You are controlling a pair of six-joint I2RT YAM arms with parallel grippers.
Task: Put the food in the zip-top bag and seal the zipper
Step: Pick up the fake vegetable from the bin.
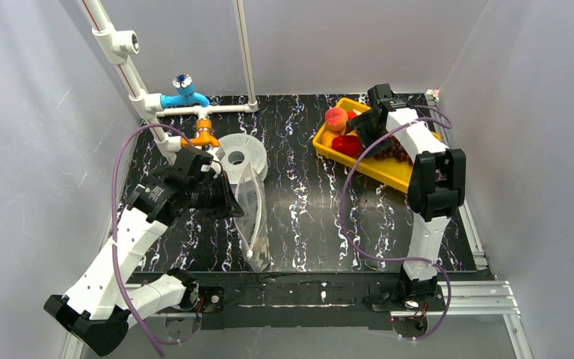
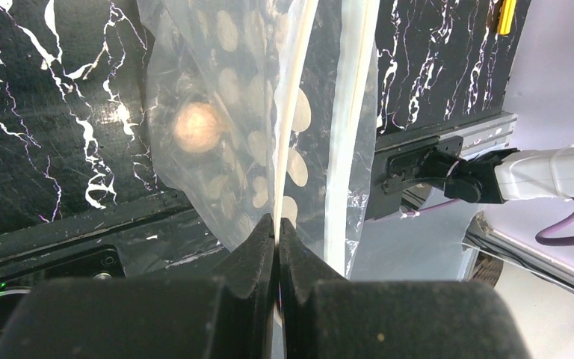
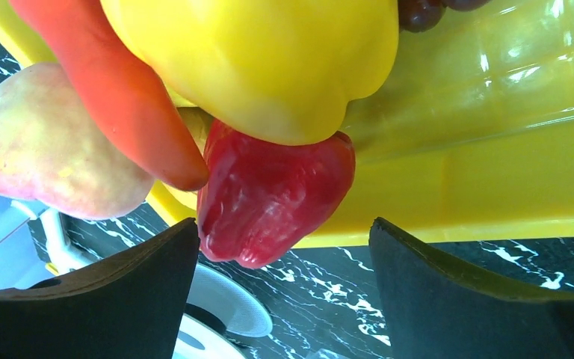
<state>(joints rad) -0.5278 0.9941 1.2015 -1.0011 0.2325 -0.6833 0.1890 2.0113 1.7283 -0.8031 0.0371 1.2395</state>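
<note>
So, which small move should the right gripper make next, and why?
Probably ease the right gripper forward and close on the red pepper: its jaws stand open with the pepper just ahead, and the left gripper holds the bag.

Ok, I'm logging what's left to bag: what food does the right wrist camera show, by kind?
Yellow pepper: 1
Red pepper: 1
Carrot: 1
Peach: 1
Grape bunch: 1, mostly cut off
Total: 5 clearly visible
</note>
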